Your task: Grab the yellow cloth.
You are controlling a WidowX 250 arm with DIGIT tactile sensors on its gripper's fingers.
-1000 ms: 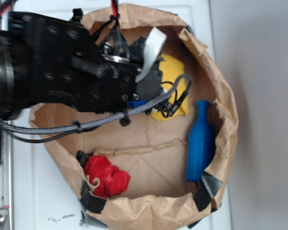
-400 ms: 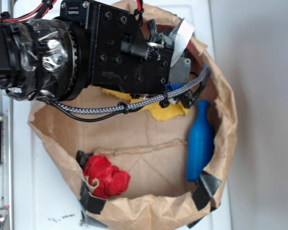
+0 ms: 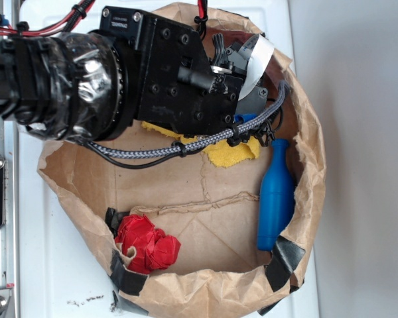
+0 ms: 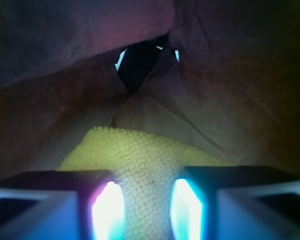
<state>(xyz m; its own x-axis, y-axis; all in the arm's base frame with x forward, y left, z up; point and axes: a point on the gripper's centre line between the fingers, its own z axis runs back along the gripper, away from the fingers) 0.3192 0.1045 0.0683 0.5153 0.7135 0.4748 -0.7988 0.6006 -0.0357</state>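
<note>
Inside the paper bag (image 3: 305, 119), the arm has moved toward its far rim since a second ago, covering more of the yellow cloth (image 4: 140, 165). The gripper (image 4: 147, 207) stands with fingers apart, straddling a strip of cloth. The blue bottle (image 3: 276, 195) lies unmoved just beside.

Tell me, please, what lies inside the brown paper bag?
Inside the paper bag lie a yellow cloth, a blue bottle and a red fabric wad. The arm covers much of the cloth and the gripper.
</note>
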